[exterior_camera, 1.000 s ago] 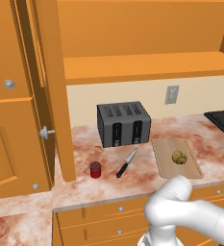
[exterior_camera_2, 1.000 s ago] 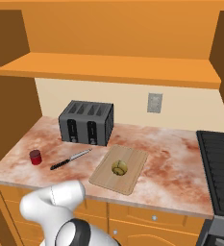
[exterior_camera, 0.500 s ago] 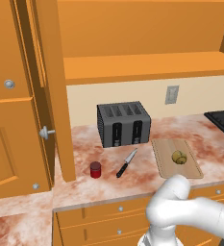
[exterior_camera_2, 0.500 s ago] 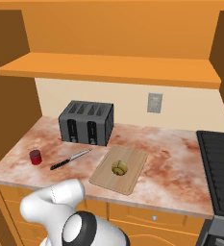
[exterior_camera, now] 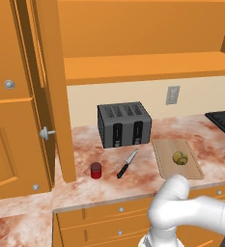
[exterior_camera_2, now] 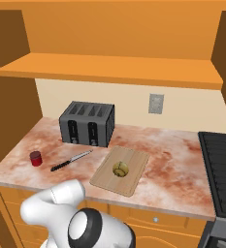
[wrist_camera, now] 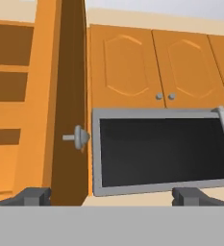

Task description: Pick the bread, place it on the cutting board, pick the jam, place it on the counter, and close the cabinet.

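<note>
Claw point(wrist_camera: 111, 196): the two dark finger tips stand wide apart at the bottom of the hand view, nothing between them, nothing held. Past them, a grey-framed microwave point(wrist_camera: 161, 151) with a dark door, closed arched-panel doors with small silver knobs above it, and an open door edge with a round knob point(wrist_camera: 80, 137) to its left.

The arm point(exterior_camera: 191, 212) is folded low in front of the counter's front edge.

Bread point(exterior_camera: 180, 157): sits on the cutting board point(exterior_camera: 164, 161), roughly mid-board. The board lies flat near the front edge of the counter point(exterior_camera: 147, 176), right of the toaster.

Knife point(exterior_camera: 126, 164): lying between board and jam, blade pointing toward the toaster point(exterior_camera: 124, 124), which stands at the counter's back edge.

Jam point(exterior_camera: 96, 170): upright on the counter toward its left end, near the front edge, just beside the knife handle, not touching.

Cabinet point(exterior_camera: 143, 43): open, interior shelf exposed; its left door point(exterior_camera: 49, 91) swung out over the counter's left end.
</note>
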{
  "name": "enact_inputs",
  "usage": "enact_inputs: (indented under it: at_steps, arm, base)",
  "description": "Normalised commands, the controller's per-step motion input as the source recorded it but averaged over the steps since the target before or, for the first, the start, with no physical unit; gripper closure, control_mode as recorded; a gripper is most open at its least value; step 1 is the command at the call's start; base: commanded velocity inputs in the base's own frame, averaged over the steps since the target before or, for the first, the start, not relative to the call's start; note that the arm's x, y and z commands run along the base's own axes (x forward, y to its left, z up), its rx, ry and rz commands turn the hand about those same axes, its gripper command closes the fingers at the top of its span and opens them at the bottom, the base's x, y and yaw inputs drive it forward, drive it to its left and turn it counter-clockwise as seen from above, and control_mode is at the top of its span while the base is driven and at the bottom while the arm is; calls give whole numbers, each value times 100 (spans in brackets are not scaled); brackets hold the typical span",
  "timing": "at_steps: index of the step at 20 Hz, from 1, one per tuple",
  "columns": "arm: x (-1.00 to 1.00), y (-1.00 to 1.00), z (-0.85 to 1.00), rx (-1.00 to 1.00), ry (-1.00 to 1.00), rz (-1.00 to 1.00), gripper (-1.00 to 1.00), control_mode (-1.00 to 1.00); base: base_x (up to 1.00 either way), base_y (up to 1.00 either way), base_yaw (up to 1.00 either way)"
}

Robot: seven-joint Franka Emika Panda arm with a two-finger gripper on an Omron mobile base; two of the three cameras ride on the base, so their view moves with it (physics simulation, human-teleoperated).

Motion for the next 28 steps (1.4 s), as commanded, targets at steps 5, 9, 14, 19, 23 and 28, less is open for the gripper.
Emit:
enact_inputs:
  at_steps: [5, 9, 14, 19, 23, 28]
  arm:
    - [2, 0, 0, 0, -4, 2, -100, -100]
    - [8, 0, 0, 0, -4, 1, -100, -100]
    - [17, 0, 0, 0, -3, 0, -100, -100]
    - [22, 0, 0, 0, -2, 0, -100, -100]
    - [22, 0, 0, 0, -2, 0, -100, -100]
    - [19, 0, 0, 0, -2, 0, -100, -100]
  base:
    - [0, 0, 0]
    - [0, 0, 0]
    - [0, 0, 0]
    - [0, 0, 0]
    - [0, 0, 0]
    - [0, 0, 0]
